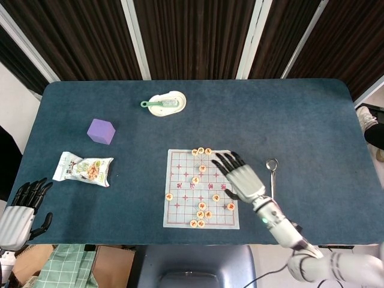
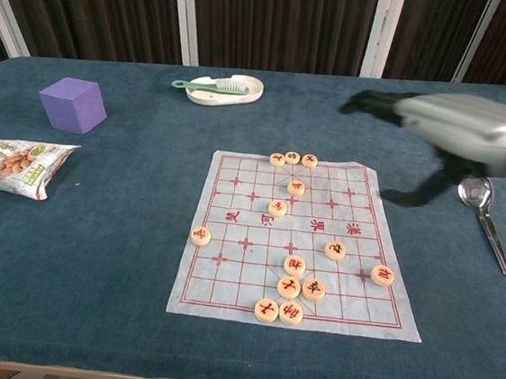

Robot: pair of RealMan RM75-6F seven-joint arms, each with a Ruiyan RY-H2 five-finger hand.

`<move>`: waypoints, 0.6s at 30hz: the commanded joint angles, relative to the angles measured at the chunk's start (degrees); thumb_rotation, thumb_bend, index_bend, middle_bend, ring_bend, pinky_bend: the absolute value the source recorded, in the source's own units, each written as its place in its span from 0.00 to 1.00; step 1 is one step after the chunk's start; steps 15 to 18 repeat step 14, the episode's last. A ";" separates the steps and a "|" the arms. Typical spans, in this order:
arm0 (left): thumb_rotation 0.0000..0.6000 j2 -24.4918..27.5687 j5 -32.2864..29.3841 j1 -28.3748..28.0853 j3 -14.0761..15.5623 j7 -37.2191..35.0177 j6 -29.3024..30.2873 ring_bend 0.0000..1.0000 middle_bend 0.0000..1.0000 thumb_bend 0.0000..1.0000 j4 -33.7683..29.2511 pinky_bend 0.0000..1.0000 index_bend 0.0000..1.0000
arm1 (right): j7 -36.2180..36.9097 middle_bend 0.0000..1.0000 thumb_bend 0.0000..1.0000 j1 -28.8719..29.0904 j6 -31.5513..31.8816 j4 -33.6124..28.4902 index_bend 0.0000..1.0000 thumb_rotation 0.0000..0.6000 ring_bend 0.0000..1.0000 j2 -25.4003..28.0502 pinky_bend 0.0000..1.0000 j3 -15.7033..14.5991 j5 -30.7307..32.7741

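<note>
At the near left corner of the table [image 1: 300, 120], the left hand [image 1: 21, 210] hangs just off the edge with its dark fingers apart and nothing in it; only the head view shows it.

The right hand [image 1: 240, 177] is raised over the right side of the chess mat [image 2: 229, 241], fingers spread and grasping nothing. In the chest view it is blurred, up near the right edge [image 2: 449, 129]. In the head view it lies above the mat's right border, between the mat and the spoon [image 2: 484, 209], which rests on the cloth just right of the mat with its bowl toward the far side.

The chess pieces lie flat on the mat. Nearest the front edge sit two side by side [image 2: 278, 312], with two more just behind them [image 2: 301, 288] and one above those [image 2: 295, 265]. One piece [image 2: 382, 276] lies near the right border, another [image 2: 336, 249] a little further in, and a lone one [image 2: 200, 236] by the left border. Toward the middle lie one [image 2: 277, 207] and another behind it [image 2: 297, 188]. Three in a row [image 2: 292, 159] touch the far edge of the mat.

On the left, a snack bag [image 2: 11, 162] lies flat near the table's edge, and further back stands a purple cube [image 2: 73, 104]. At the far side, a small white dish [image 2: 236, 91] carries a green-handled brush [image 2: 211, 86] across it.
</note>
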 commanded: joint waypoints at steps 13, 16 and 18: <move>1.00 -2.31 0.79 -0.05 0.01 5.86 0.36 0.00 0.00 0.48 -0.50 0.00 0.00 | 13.44 0.00 0.41 -26.78 27.12 1.28 0.00 1.00 0.00 12.46 0.00 -12.23 -13.55; 1.00 -2.35 1.03 0.03 0.11 5.89 0.57 0.00 0.00 0.48 -0.59 0.00 0.00 | 13.36 0.00 0.41 -26.81 26.21 1.25 0.00 1.00 0.00 12.69 0.00 -12.25 -13.28; 1.00 -2.35 1.03 0.03 0.11 5.89 0.57 0.00 0.00 0.48 -0.59 0.00 0.00 | 13.36 0.00 0.41 -26.81 26.21 1.25 0.00 1.00 0.00 12.69 0.00 -12.25 -13.28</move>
